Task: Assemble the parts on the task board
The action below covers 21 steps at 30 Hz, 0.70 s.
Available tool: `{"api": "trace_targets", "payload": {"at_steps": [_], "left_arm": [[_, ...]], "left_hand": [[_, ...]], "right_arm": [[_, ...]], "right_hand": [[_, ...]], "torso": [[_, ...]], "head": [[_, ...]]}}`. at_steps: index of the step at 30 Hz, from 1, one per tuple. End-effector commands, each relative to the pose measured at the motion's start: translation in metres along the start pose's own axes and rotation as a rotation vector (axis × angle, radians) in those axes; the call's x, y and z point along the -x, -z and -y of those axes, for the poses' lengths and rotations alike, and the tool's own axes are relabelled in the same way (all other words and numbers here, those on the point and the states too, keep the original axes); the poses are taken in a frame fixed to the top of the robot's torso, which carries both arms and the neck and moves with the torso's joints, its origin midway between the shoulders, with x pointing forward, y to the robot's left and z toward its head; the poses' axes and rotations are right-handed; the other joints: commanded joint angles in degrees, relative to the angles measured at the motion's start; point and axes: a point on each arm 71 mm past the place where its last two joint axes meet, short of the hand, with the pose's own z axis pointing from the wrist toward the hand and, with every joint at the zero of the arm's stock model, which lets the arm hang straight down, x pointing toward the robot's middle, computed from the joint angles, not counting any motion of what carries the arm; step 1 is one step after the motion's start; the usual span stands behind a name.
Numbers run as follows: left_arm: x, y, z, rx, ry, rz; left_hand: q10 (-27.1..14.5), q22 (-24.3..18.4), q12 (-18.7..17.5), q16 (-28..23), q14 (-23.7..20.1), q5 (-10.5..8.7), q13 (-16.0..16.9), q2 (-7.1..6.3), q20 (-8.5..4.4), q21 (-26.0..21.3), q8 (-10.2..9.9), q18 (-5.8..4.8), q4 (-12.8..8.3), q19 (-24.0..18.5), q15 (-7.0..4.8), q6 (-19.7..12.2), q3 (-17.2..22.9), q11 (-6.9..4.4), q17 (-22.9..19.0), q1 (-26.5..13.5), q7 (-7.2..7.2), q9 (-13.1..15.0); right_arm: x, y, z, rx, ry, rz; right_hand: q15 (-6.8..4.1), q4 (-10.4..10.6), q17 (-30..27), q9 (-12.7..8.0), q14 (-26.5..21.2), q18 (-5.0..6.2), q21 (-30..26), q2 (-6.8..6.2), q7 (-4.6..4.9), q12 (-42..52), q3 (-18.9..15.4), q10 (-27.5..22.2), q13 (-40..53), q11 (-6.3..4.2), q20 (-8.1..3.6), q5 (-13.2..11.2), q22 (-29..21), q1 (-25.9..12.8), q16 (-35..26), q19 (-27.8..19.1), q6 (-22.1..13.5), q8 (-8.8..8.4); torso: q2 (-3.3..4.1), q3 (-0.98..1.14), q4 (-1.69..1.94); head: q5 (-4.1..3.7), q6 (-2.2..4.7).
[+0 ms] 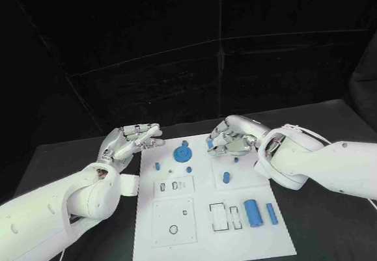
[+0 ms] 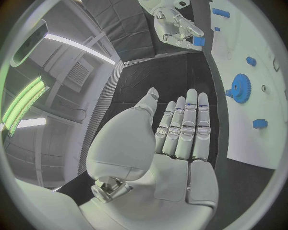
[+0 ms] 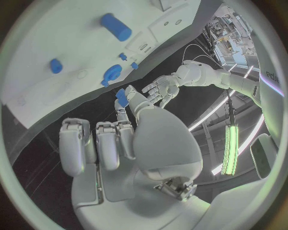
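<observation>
right hand (image 1: 230, 136) fingers pinching blue part (image 1: 210, 143) (left hand (image 1: 131, 140) spread)

I see the white task board (image 1: 213, 232) lying flat mid-desk, long side running away from me. Blue gear (image 1: 182, 153) sits near its far end, small blue pegs (image 1: 157, 166) just beside it on the near side. An oval blue piece (image 1: 225, 178) lies right of centre. Two blue cylinders (image 1: 254, 212) lie side by side at the near right, next to empty rectangular slots. One small blue block (image 3: 122, 97) is pinched in the right hand (image 1: 230, 136) over the far right corner.
</observation>
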Motion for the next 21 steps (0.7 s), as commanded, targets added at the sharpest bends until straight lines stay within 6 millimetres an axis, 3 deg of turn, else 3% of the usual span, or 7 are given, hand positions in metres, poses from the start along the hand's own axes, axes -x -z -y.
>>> {"api": "trace_targets", "payload": {"at_steps": [1,7,10,12,15,21], "left_arm": [[0.001,-0.002,0.001,-0.016,0.011,0.007],[0.006,-0.004,0.0,-0.018,0.007,0.028],[0.007,-0.005,0.0,-0.018,0.01,0.037],[0.008,-0.006,-0.001,-0.017,0.013,0.045],[0.009,-0.006,-0.001,-0.016,0.017,0.053],[0.007,-0.008,-0.001,-0.024,0.031,0.043]], "left_hand": [[0.41,-0.06,-0.17,-0.26,0.41,0.06,0.05,0.61,-0.04,-0.3,-0.24,0.47,-0.3,0.52,0.04,0.44,0.04,0.1,0.08,-0.14,0.07,0.05],[3.18,-0.01,0.73,-0.24,1.39,0.07,0.5,0.91,-0.4,-0.38,-0.29,0.5,-0.51,1.33,-0.43,1.12,-0.14,-0.53,0.42,-0.35,-0.27,0.05],[3.25,-0.01,0.73,-0.25,1.42,0.06,0.51,0.93,-0.42,-0.39,-0.3,0.5,-0.52,1.36,-0.44,1.14,-0.15,-0.55,0.44,-0.34,-0.29,0.05],[3.24,-0.01,0.73,-0.25,1.42,0.06,0.51,0.93,-0.42,-0.39,-0.3,0.5,-0.52,1.36,-0.44,1.14,-0.15,-0.55,0.44,-0.34,-0.29,0.05],[3.16,-0.02,0.62,-0.29,1.43,0.06,0.47,0.93,-0.44,-0.41,-0.32,0.49,-0.57,1.4,-0.44,1.16,-0.16,-0.53,0.45,-0.32,-0.32,0.04],[2.87,-0.04,0.24,-0.46,1.44,0.06,0.31,0.75,-0.48,-0.52,-0.47,0.45,-0.88,1.53,-0.44,1.17,-0.24,-0.5,0.5,-0.15,-0.38,0.01]], "right_arm": [[-0.009,-0.009,-0.014,-0.023,0.093,0.005],[-0.032,-0.025,-0.037,0.013,0.127,-0.052],[-0.044,-0.029,-0.044,0.026,0.14,-0.092],[-0.053,-0.03,-0.049,0.04,0.152,-0.114],[-0.063,-0.031,-0.053,0.051,0.164,-0.137],[-0.081,-0.031,-0.054,0.048,0.182,-0.166]], "right_hand": [[-0.36,0.19,10.13,0.18,5.02,-0.2,0.19,-0.23,-1.43,-0.38,0.56,1.51,9.59,-0.12,-0.28,0.46,8.15,-0.54,-0.1,2.68,1.34,-0.13],[-0.33,0.17,10.09,0.11,5.01,-0.19,0.18,-0.44,-1.35,-0.34,0.61,1.53,9.63,-0.07,-0.26,0.51,8.13,-0.81,-0.12,2.67,1.23,-0.25],[-0.29,0.18,10.13,0.06,5.02,-0.2,0.19,-0.61,-1.3,-0.24,0.64,1.61,9.73,-0.02,-0.23,0.46,8.17,-1.06,-0.11,2.69,1.15,-0.36],[-0.27,0.2,10.26,0.02,5.05,-0.21,0.2,-0.68,-1.26,0.0,0.66,1.77,9.93,0.01,-0.22,0.43,8.19,-1.2,-0.06,2.71,1.09,-0.43],[-0.26,0.19,10.36,0.0,5.07,-0.23,0.23,-0.72,-1.25,0.14,0.68,1.86,10.05,0.02,-0.21,0.44,8.28,-1.24,-0.02,2.75,1.05,-0.46],[-0.24,0.11,10.36,-0.04,5.07,-0.23,0.24,-0.83,-1.23,0.05,0.75,1.81,9.98,0.05,-0.19,0.49,8.3,-1.3,-0.02,2.76,0.97,-0.55]], "torso": [[-0.67,-0.37,0.52],[-0.92,-0.66,0.85],[-0.88,-0.7,0.87],[-0.84,-0.53,0.68],[-0.79,-0.43,0.7],[-0.72,-0.47,0.92]], "head": [[0.75,-0.22],[1.64,-0.96],[2.11,-1.2],[2.67,-1.44],[3.06,-1.77],[3.27,-2.35]]}}
